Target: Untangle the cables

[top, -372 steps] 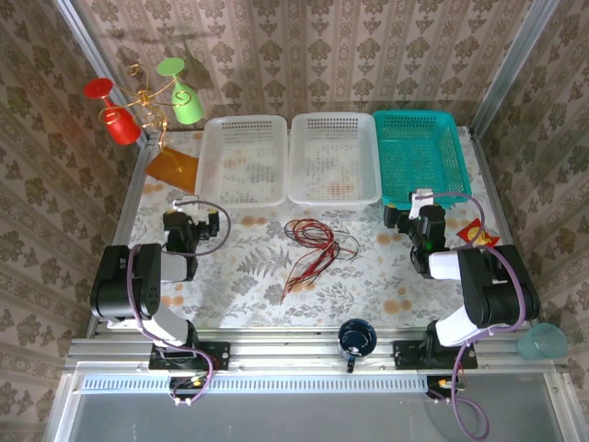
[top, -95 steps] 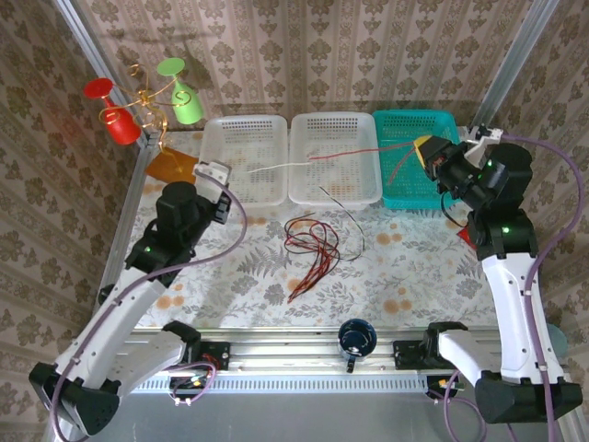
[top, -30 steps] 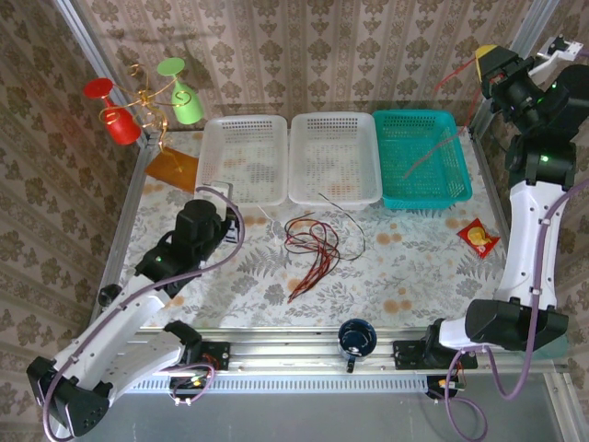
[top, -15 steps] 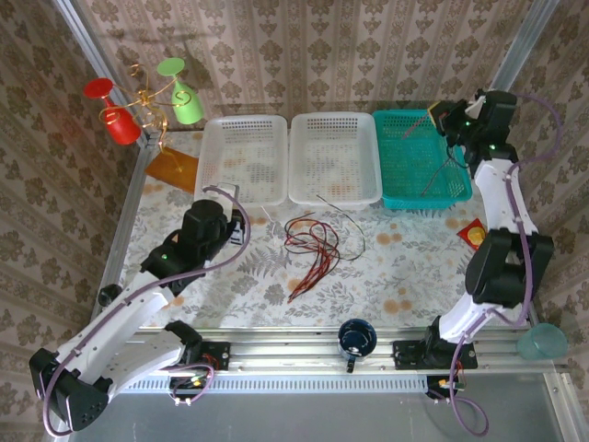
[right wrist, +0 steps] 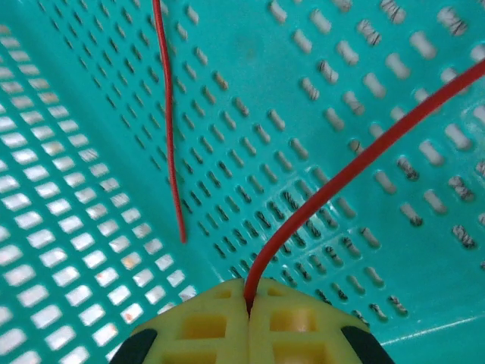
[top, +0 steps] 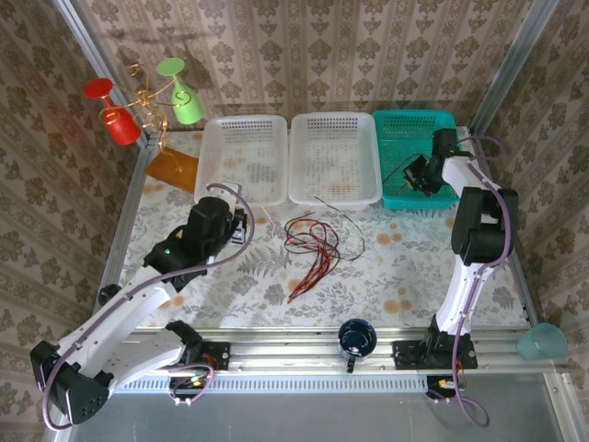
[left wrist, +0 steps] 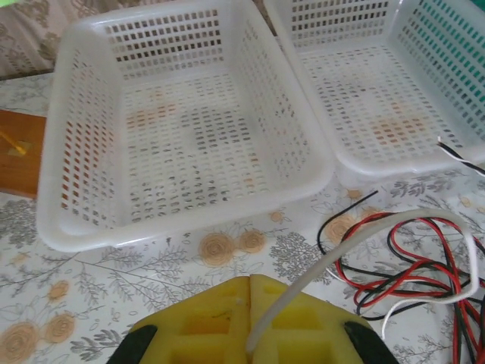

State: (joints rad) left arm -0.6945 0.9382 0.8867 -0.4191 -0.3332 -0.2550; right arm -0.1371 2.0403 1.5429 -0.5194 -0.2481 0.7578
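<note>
While most of the cables sit in a loose red-and-black tangle [top: 313, 247] on the middle of the bench [top: 276, 295], two strands are in hand. Nearest, the left fingers [left wrist: 227, 322] are pressed together on a white cable [left wrist: 356, 239]. It arcs up out of them and curves right and down towards the tangle, on the near side of the left white basket [left wrist: 189, 227]. It looks already free, since its far end hangs clear of the red and black loops.

Farther back and to the right, the right fingers [right wrist: 220, 322] are clamped on a red cable [right wrist: 341, 178] low inside the teal basket [right wrist: 288, 45]. Another red stretch, likely the same cable, lies against the basket floor.

The step in hand reads as delivery of one separated red cable, with a second extraction done on the left. The next move, I judge, calls for the right fingers to part, let the red cable drop wholly within the basket, and lift clear without snagging it. The left fingers can draw the white cable away freely, since the pile will not be dragged along.
</note>
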